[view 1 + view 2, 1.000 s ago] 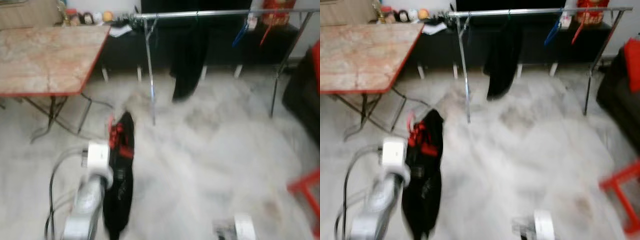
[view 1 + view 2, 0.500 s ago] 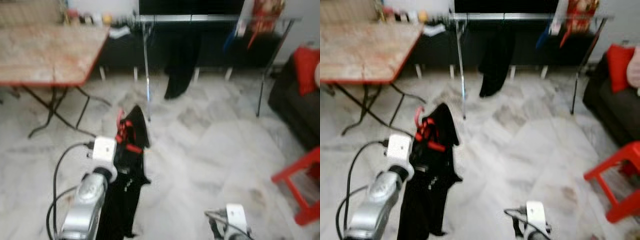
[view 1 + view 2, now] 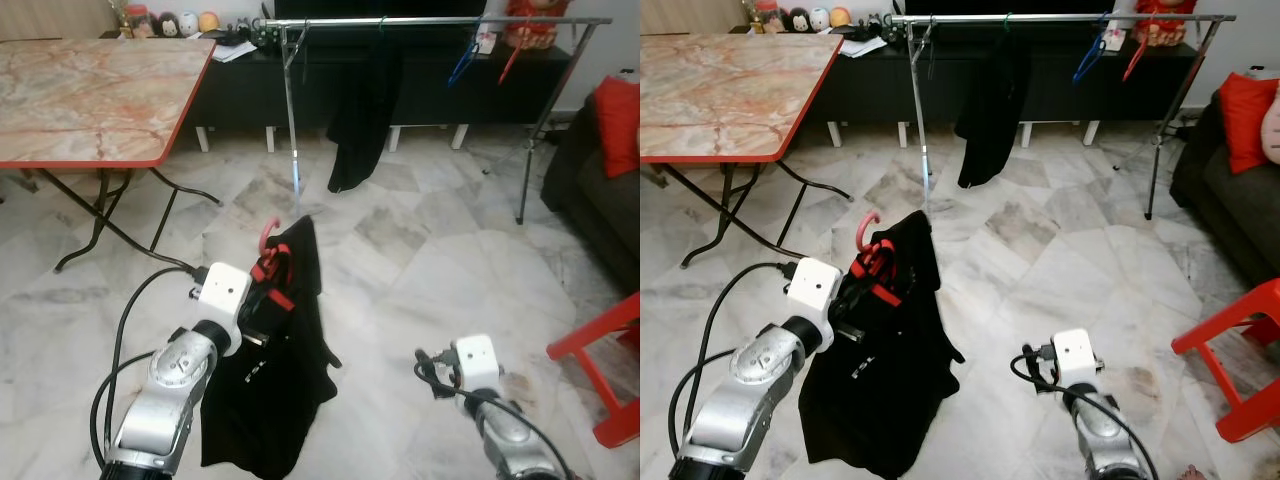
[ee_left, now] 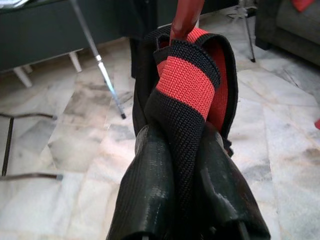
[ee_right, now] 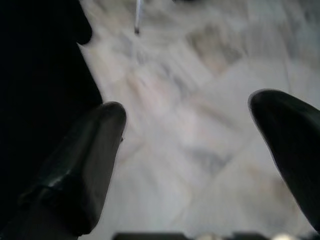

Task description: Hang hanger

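Hanger (image 3: 268, 234), pink hook, carrying black garment (image 3: 262, 380): clamped in left gripper (image 4: 182, 137). Right gripper (image 5: 187, 125): fingers spread wide, empty, above floor.

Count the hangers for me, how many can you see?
4 visible: a pink plastic hanger inside the black garment held by the left pincer; green, blue and red ones on the rail. Others may be hidden.

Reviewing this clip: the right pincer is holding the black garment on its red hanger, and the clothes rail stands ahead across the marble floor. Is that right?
Not quite: the left pincer holds the black garment on its red hanger, as the left wrist view shows. The right pincer is open over the marble floor. The clothes rail does stand ahead.
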Controlling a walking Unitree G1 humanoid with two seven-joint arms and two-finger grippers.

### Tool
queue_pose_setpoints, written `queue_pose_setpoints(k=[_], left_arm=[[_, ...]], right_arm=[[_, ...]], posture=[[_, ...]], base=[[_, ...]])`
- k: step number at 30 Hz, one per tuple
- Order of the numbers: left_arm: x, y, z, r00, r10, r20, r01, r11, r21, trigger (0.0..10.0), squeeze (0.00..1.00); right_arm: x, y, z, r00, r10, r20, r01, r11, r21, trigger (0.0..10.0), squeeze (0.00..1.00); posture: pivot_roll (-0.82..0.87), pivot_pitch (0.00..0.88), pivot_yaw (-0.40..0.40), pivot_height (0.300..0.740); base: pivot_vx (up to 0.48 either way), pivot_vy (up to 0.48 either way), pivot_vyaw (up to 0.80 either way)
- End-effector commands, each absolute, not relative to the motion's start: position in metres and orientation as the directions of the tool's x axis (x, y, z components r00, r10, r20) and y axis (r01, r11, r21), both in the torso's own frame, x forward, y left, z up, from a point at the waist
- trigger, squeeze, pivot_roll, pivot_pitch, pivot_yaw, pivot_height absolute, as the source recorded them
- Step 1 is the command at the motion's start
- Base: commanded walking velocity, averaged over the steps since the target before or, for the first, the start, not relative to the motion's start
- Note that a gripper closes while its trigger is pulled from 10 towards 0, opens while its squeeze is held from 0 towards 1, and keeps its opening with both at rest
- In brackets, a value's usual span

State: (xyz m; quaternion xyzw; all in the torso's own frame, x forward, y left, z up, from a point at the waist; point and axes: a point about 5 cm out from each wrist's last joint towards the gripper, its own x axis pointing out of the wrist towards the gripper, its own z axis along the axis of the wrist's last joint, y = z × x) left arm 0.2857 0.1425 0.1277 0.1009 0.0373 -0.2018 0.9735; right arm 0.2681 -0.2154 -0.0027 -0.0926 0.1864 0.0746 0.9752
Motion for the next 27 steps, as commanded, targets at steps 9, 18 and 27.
queue_pose_setpoints(k=[9,18,27], left_arm=[[0.294,0.118,0.171,0.834,-0.551,-0.010,0.547,0.825,0.145,10.0,0.00],[0.291,0.097,0.187,0.735,-0.678,0.015,0.667,0.727,0.163,10.0,0.00],[0.280,0.070,0.198,0.610,-0.791,0.043,0.778,0.608,0.155,10.0,0.00]], right_arm=[[0.280,-0.197,0.042,0.868,0.455,-0.201,-0.489,0.854,-0.177,10.0,0.00],[0.279,-0.180,0.063,0.830,0.547,-0.113,-0.558,0.813,-0.167,10.0,0.55],[0.287,-0.180,0.081,0.862,0.502,-0.061,-0.504,0.840,-0.204,10.0,0.10]], posture=[[-0.01,0.000,-0.024,0.740],[-0.01,0.000,-0.024,0.740],[-0.02,0.000,-0.025,0.740]], base=[[0.000,0.000,0.00],[0.000,0.000,0.00],[0.000,0.000,0.00]])
